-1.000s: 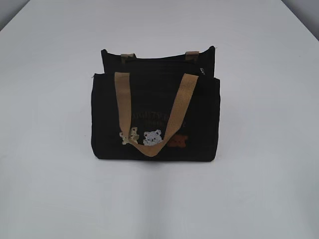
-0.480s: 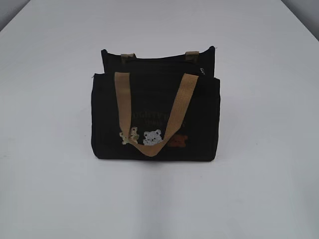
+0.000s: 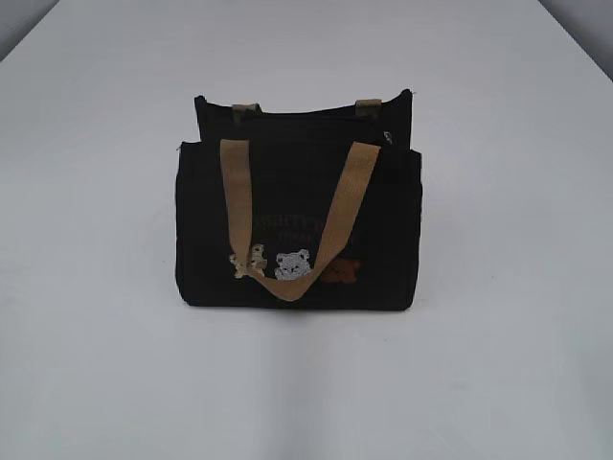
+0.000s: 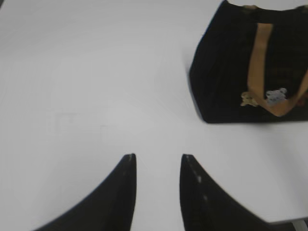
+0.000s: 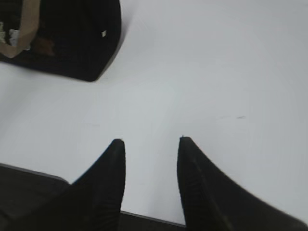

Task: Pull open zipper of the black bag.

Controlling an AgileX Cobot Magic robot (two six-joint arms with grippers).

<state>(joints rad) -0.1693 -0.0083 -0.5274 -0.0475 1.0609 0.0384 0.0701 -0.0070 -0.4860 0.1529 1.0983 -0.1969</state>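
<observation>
Fingers of left gripper (image 4: 157, 161) parted, nothing between, over bare white table (image 4: 86, 86); black bag (image 4: 231, 67) well apart, ahead to its right. Right gripper (image 5: 149, 144) fingers likewise apart, empty, bag corner far ahead-left. Bag upright at table centre, tan handle (image 3: 287, 220) draped down front. Zipper (image 3: 306, 117) runs along top edge, silver ring pull at right end.

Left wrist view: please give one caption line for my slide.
Open left gripper above the white table, the black bag with tan straps standing apart at upper right.
</observation>
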